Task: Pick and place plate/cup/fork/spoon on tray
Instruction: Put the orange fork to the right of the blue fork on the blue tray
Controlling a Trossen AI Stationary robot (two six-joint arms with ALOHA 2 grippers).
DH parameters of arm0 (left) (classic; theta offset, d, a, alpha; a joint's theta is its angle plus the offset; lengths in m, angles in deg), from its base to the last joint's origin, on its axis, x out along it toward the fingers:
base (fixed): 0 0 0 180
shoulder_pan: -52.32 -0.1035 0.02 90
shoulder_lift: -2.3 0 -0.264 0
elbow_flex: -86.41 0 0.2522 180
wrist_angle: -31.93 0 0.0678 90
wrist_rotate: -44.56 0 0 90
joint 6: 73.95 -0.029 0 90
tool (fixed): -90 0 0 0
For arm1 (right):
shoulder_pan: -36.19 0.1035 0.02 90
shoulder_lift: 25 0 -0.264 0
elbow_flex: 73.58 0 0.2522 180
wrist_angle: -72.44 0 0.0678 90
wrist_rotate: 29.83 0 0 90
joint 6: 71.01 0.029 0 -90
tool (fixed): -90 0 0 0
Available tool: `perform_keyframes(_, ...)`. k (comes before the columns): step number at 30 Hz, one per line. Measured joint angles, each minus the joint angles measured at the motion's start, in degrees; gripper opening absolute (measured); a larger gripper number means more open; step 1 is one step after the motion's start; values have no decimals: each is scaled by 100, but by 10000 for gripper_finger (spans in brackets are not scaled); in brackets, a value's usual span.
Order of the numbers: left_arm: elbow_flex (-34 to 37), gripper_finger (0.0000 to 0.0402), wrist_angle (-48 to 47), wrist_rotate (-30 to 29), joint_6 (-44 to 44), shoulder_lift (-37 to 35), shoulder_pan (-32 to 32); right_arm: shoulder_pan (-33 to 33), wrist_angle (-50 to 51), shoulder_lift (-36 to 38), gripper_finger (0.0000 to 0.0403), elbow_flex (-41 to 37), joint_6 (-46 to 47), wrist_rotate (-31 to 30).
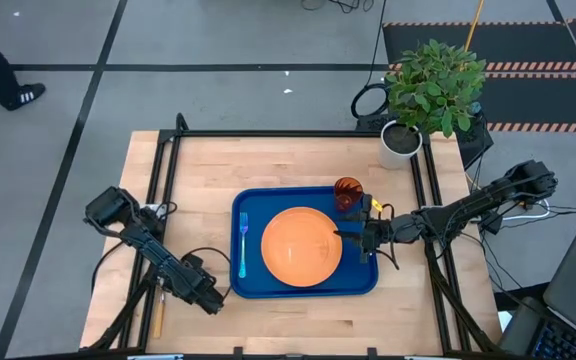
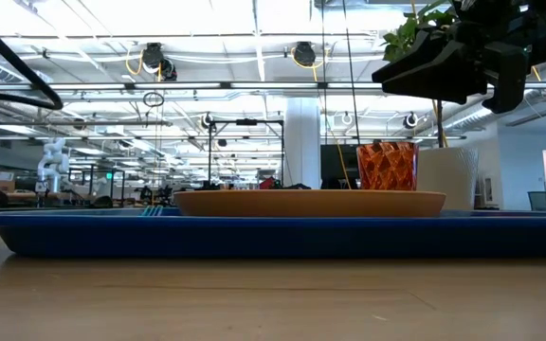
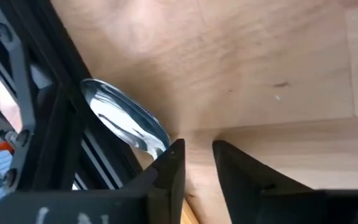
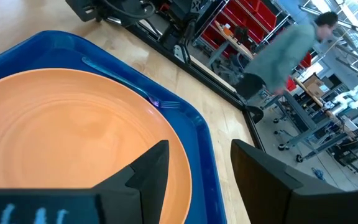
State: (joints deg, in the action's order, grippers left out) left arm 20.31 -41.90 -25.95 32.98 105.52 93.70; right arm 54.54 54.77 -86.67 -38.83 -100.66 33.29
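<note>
On tray [image 1: 308, 289]: plate [image 1: 301, 245], cup [image 1: 347, 192] (no writing readable).

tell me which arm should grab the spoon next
Left. The spoon lies off the tray at the table's left edge, right ahead of the left gripper, fingers open. The right gripper hovers over the plate.

orange plate [image 1: 301, 245], blue tray [image 1: 305, 289], light-blue fork [image 1: 243, 246]

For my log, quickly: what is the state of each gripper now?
Left gripper: open, holding nothing, beside the spoon on the table.
Right gripper: open, empty, above the plate on the tray.
</note>
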Motion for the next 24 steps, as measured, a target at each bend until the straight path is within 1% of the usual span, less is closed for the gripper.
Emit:
perform_keyframes(6,7,140,-129,-107,123,0,48,0,1,0,169,0,2,3)
perform_keyframes(10,11,158,-328,-319,159,0,129,0,1,0,169,0,2,8)
perform_keyframes(16,154,174,-414,-492,228,-25,211,0,1,0,169,0,2,10)
perform_keyframes(24,259,175,-720,-636,316,-4,402,0,4,0,169,0,2,12)
